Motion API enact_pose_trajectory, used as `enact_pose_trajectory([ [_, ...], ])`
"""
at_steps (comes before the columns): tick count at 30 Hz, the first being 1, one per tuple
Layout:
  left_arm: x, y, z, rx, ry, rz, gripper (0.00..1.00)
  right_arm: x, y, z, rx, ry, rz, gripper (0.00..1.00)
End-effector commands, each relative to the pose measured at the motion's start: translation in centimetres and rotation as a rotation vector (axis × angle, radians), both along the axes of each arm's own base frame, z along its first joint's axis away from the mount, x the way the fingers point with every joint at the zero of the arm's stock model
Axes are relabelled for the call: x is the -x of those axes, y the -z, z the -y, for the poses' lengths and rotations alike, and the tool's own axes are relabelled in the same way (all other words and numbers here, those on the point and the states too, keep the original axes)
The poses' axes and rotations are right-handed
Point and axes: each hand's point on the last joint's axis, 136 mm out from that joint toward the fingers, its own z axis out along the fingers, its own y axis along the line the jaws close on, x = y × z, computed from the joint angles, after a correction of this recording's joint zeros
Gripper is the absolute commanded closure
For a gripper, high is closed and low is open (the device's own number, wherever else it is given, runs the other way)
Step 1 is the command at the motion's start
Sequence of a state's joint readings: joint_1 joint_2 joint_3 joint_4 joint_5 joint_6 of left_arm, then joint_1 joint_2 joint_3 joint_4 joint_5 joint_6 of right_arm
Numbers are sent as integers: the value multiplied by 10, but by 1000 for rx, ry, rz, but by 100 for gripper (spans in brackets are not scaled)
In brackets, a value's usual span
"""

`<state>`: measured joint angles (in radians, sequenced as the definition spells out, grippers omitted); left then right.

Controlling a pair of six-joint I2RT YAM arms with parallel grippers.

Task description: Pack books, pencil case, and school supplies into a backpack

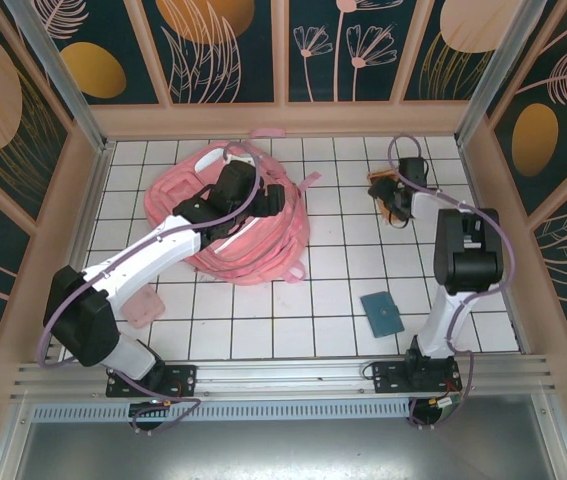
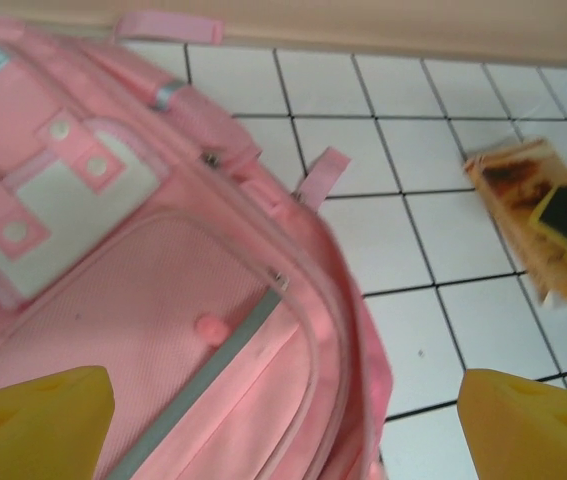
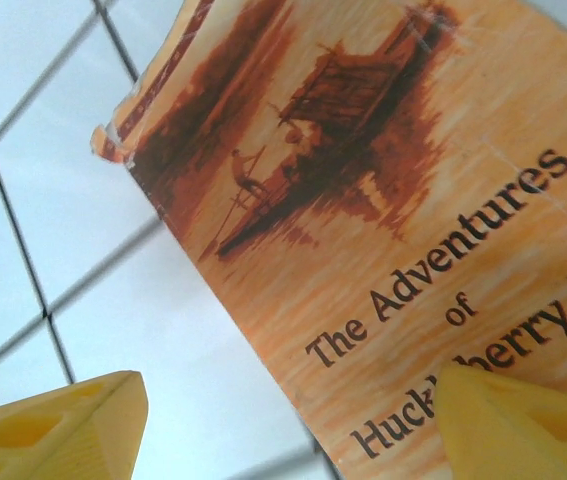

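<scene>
Our left tool (image 2: pixel 283 390) hangs just above the backpack (image 2: pixel 163 300), its yellow fingers (image 2: pixel 33 420) spread wide with nothing between them. The front pocket and grey stripe lie directly beneath it. We judge it is placed there to steady or open the bag, though we cannot tell whether the main zip is undone. Off to this tool's right, across a stretch of bare tile, sits the orange-brown book (image 2: pixel 523 200), flat on the table (image 2: pixel 433 150). Our right tool (image 3: pixel 288 390) hovers close over that book (image 3: pixel 383 230), also wide open and gripping nothing. One finger is above the cover and the other above bare tile, so the jaws straddle the book's long edge. That seems sensible for a thin paperback, which gives little to pinch from above. Its far corner curls up and could snag. Back toward the right arm's base lies a flat teal item (image 1: pixel 381 312), well apart from either tool and yet to be packed.
</scene>
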<state>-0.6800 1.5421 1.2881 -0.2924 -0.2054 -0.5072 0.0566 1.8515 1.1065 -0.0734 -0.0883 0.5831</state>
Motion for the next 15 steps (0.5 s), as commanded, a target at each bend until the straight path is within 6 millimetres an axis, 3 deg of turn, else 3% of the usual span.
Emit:
enact_pose_trajectory([
  [1,-5,-1,16,-8,75,-10,11,64,21,-38,-104,-3,-130,22],
  [4,-8,2,29,17,108,-27,11,94,20,-61,-137,-37,-142,22],
  [6,-10,3,34,29,116,-38,11,100,7,-62,-106,-64,-125,22],
  [11,-11,5,54,98,158,-67,13,75,-37,-10,66,-25,-12,20],
  [15,-11,13,83,159,195,-106,17,64,-24,28,96,28,-67,21],
])
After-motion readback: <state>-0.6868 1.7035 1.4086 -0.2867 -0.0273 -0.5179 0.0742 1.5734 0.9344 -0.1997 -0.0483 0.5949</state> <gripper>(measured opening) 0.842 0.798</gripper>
